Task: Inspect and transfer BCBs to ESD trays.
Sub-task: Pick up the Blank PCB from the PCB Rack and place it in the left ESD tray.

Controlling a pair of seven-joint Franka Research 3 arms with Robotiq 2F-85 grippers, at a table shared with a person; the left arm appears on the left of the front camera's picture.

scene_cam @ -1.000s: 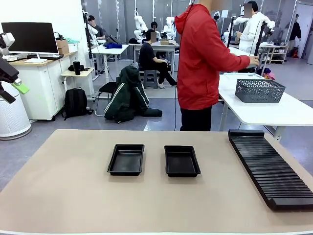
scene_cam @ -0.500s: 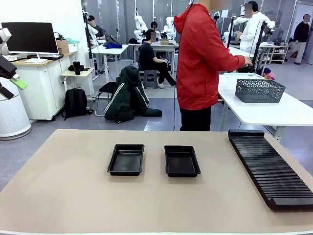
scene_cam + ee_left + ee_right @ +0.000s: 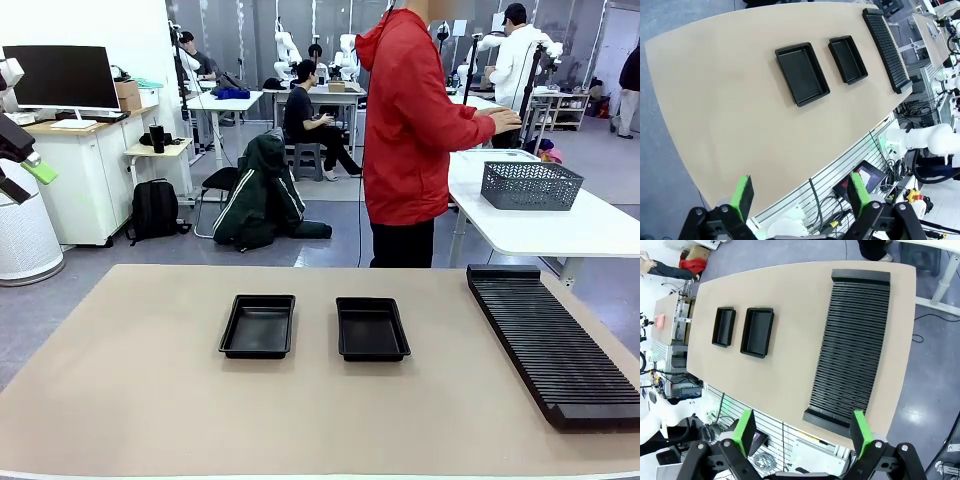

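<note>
Left gripper [image 3: 801,187]: black body, 2 green pads [image 3: 743,194]; right gripper [image 3: 802,427] alike. Person [image 3: 410,130]: red hooded jacket, black trousers.

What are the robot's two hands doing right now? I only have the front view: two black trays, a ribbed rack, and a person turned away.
Observer: In its wrist view, the left hand has its jaws wide open with nothing between them.
Operator: And the right one?
Observer: The right hand is open and empty too, held high and looking down on the table.
Operator: Is the rack loaded? My angle is too flat to tell.
Observer: Seen from above, the rack looks bare from end to end, with only dark ribs and slots.
</note>
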